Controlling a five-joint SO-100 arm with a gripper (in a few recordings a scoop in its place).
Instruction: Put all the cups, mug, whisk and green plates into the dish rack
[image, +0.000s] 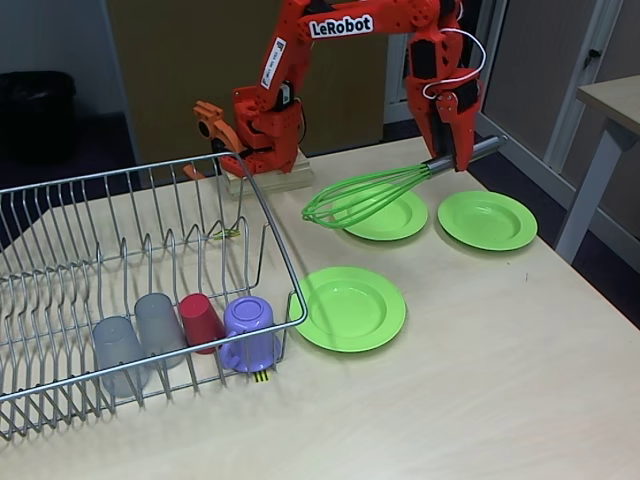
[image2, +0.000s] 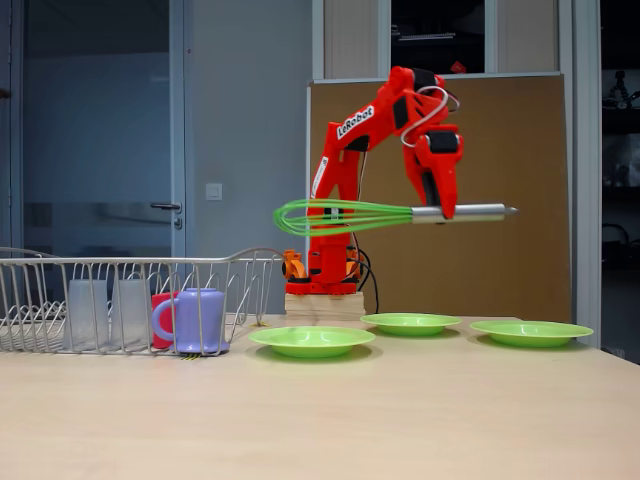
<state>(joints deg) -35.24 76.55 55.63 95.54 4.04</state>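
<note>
At the left of both fixed views the dish rack (image: 130, 290) (image2: 120, 300) sits on the pale wooden desk (image: 480, 380) (image2: 400, 420). In its near right corner four vessels stand in a row, all mouth down. From left to right in the higher fixed view they are a frosted grey tumbler (image: 118, 355), a second grey tumbler (image: 160, 325), the red cup (image: 201, 321) and the lilac mug (image: 249, 334), with a yellow-black tag (image: 261, 376) just below the mug.

Right of the rack, one green plate (image: 349, 308) (image2: 311, 340) lies flat on the desk, touching or nearly touching the rack's corner. Two more green plates (image: 390, 215) (image2: 411, 322) and (image: 487, 219) (image2: 531, 331) lie further right, side by side and apart from each other.

Above the plates the whisk (image: 365, 197) (image2: 340, 216) hangs clear of the desk. In the low fixed view its long axis is level, the green wire loops pointing to the left of the frame toward the rack and the steel handle (image: 470, 154) (image2: 475, 211) pointing right. In the higher view the loops dip to the lower left and the handle rises to the upper right.

The orange arm's pincer (image: 448, 160) (image2: 440, 211) comes straight down and is clamped on the handle near where the wires begin.
</note>
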